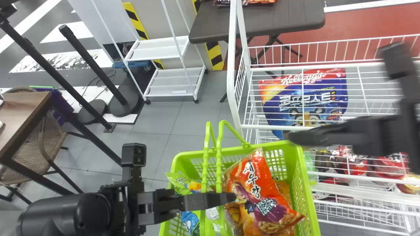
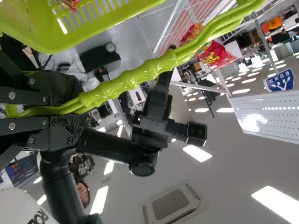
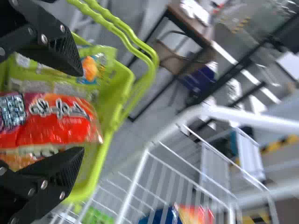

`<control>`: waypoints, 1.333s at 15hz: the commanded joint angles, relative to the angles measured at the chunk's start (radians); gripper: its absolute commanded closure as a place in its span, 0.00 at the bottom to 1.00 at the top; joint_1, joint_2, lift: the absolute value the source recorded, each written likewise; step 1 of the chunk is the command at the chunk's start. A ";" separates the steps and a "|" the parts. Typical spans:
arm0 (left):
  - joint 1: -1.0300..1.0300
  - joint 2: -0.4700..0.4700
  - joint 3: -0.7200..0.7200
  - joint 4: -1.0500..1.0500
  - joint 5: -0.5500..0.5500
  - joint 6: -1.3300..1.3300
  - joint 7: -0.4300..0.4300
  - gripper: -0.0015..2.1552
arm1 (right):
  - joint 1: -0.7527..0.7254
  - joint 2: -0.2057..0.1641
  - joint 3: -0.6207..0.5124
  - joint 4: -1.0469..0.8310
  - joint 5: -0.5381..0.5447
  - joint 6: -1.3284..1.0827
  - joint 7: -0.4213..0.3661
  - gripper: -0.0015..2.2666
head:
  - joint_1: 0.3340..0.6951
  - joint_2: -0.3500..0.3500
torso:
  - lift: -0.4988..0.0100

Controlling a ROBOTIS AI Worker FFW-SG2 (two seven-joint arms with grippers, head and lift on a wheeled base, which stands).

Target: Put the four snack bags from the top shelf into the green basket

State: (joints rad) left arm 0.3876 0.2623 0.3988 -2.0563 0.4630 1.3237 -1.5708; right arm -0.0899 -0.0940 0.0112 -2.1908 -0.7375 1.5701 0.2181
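Note:
At the right of the head view my right gripper (image 1: 292, 136) is over the basket's right back corner. In the right wrist view my right gripper (image 3: 77, 112) stands open, its fingers apart, with a red snack bag (image 3: 60, 119) lying in the basket beyond them. My left gripper (image 1: 218, 200) is shut on the handles of the green basket (image 1: 306, 190); in the left wrist view, my left gripper (image 2: 79, 109) grips the handles (image 2: 135, 77). The basket holds a large red-orange bag (image 1: 254, 186), a green bag (image 1: 178, 185) and a blue bag (image 1: 190, 221).
A white wire rack (image 1: 233, 65) stands behind and right of the basket, with a big blue bag (image 1: 305, 101) and red packs (image 1: 354, 164) on it. Red bags (image 2: 217, 55) show high up in the left wrist view. Farther back is a dark table (image 1: 262, 19).

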 commanded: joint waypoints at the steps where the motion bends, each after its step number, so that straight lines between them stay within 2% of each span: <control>1: 0.001 0.000 0.006 0.002 0.002 0.001 -0.010 1.00 | 0.033 -0.021 -0.135 -0.010 0.047 0.002 0.006 0.03 | 1.00 0.92 | 0.98; 2: 0.002 0.000 0.006 0.002 0.002 -0.002 -0.010 1.00 | 0.050 -0.035 -0.152 -0.009 0.127 0.002 -0.011 0.03 | 1.00 0.85 | 0.98; 4: 0.002 -0.001 0.008 0.008 0.002 -0.002 -0.010 1.00 | 0.065 -0.044 -0.154 0.036 0.336 -0.175 -0.060 0.04 | 1.00 0.71 | 0.98; 5: 0.002 -0.001 0.008 0.013 0.002 -0.002 -0.010 1.00 | 0.059 -0.044 -0.152 0.068 0.394 -0.236 -0.074 0.04 | 1.00 0.57 | 0.98; 8: 0.002 -0.006 0.008 0.027 0.000 -0.005 -0.010 1.00 | 0.002 -0.044 -0.160 0.223 0.504 -0.439 -0.100 0.04 | 1.00 0.42 | 0.98; 10: 0.002 -0.008 0.008 0.033 -0.003 -0.008 -0.010 1.00 | -0.064 -0.066 -0.175 0.347 0.529 -0.561 -0.111 0.04 | 1.00 0.33 | 0.98; 15: -0.001 -0.006 0.012 0.061 -0.003 -0.024 -0.010 1.00 | -0.220 -0.101 -0.194 0.626 0.622 -0.718 -0.112 0.04 | 1.00 0.21 | 0.98; 20: -0.006 -0.006 0.014 0.087 -0.003 -0.039 -0.010 1.00 | -0.361 -0.102 -0.174 0.873 0.750 -0.853 -0.154 0.06 | 1.00 0.14 | 0.98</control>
State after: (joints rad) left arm 0.3820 0.2564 0.4115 -1.9763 0.4602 1.2909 -1.5708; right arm -0.4113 -0.1963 -0.1706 -1.3800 -0.0194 0.7366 0.0697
